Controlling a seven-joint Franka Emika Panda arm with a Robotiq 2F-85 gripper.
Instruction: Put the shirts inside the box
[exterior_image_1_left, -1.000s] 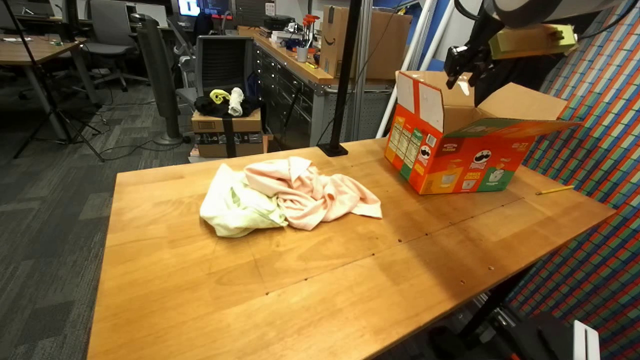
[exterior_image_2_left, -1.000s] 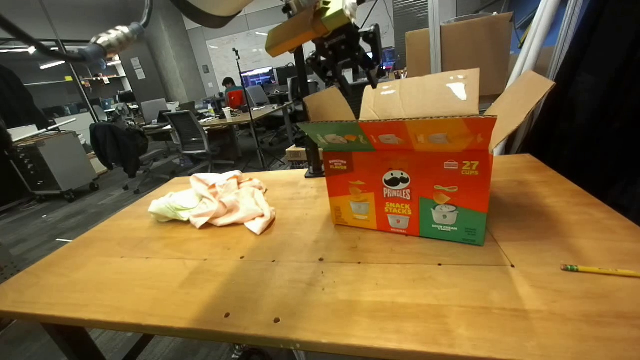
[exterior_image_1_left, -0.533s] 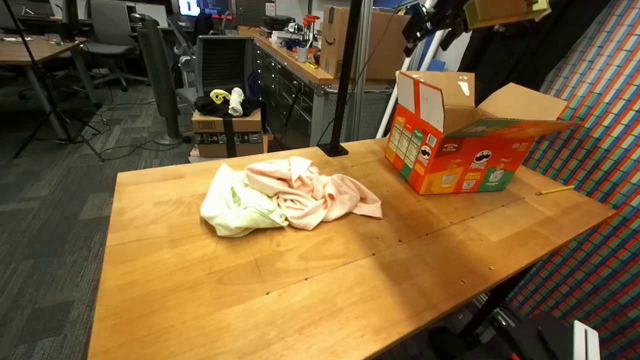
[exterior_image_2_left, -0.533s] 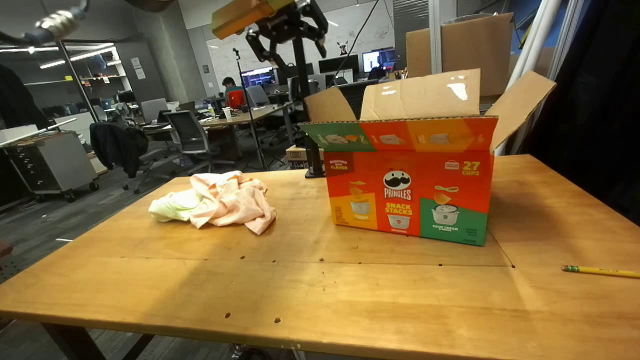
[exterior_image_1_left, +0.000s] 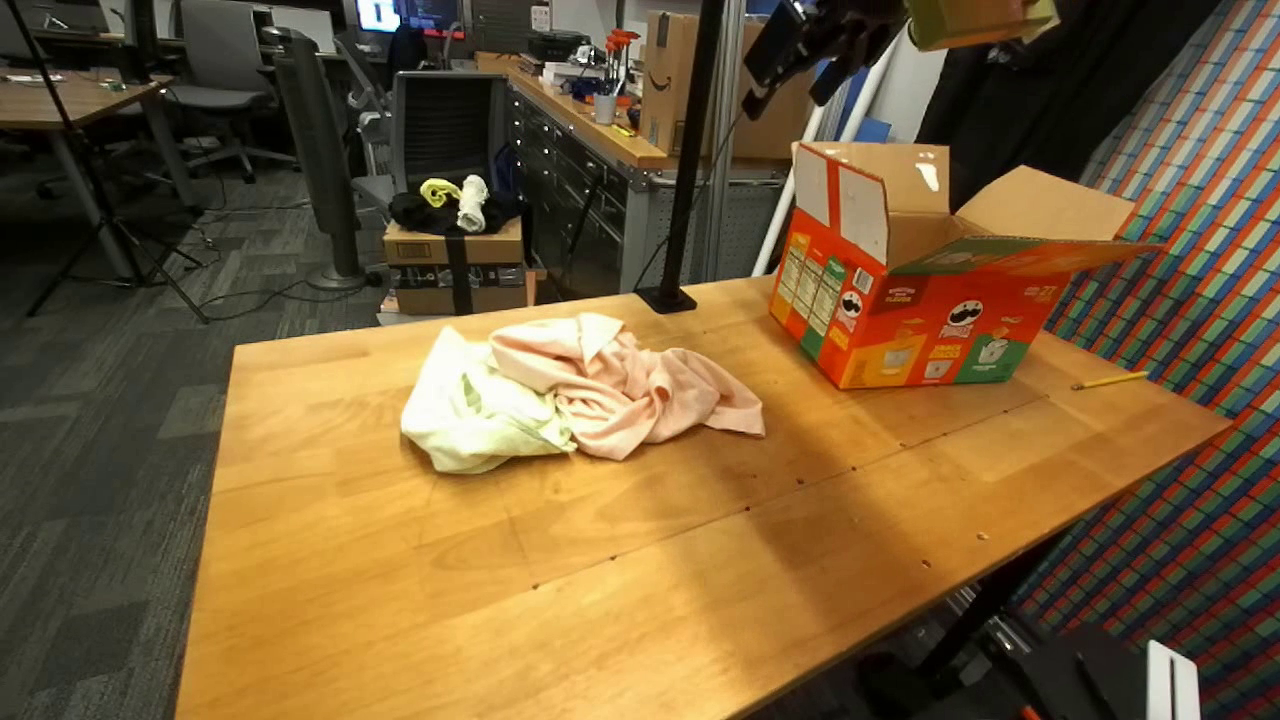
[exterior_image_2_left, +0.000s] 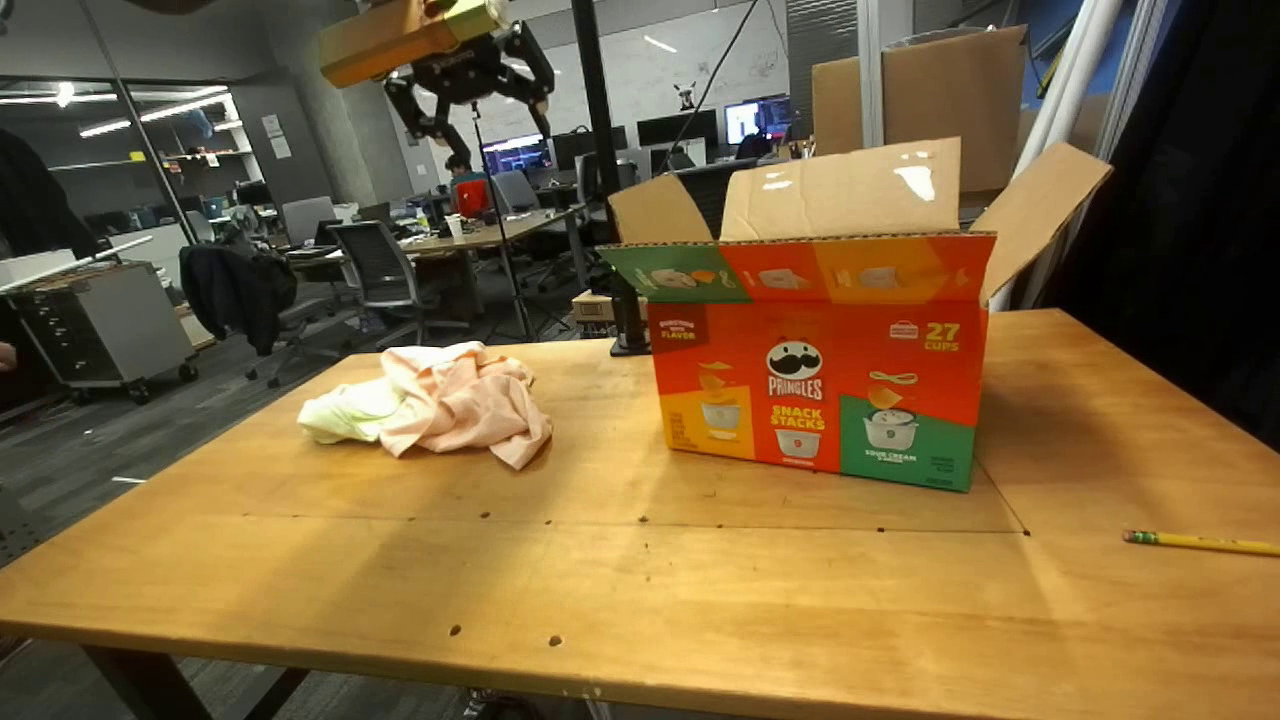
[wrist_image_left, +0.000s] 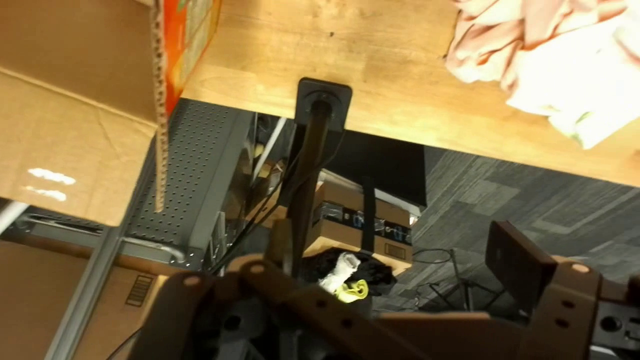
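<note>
Gripper (exterior_image_2_left: 503, 147) has traversed laterally away from the box (exterior_image_2_left: 800, 390), above table level, jaws apart. From here, the pink shirt (exterior_image_2_left: 460, 400) and pale green shirt (exterior_image_2_left: 345, 412) remain bunched together on the table (exterior_image_2_left: 700, 590), unmoved.

Bare tabletop (exterior_image_2_left: 610, 580) separates shirts (exterior_image_1_left: 590, 390) from the box (exterior_image_2_left: 815, 370), its flaps (exterior_image_2_left: 845, 190) splayed; a black post (exterior_image_1_left: 697, 150) rises at the edge (exterior_image_1_left: 500, 316), clearance from the gripper (exterior_image_2_left: 503, 147) hard to judge.
</note>
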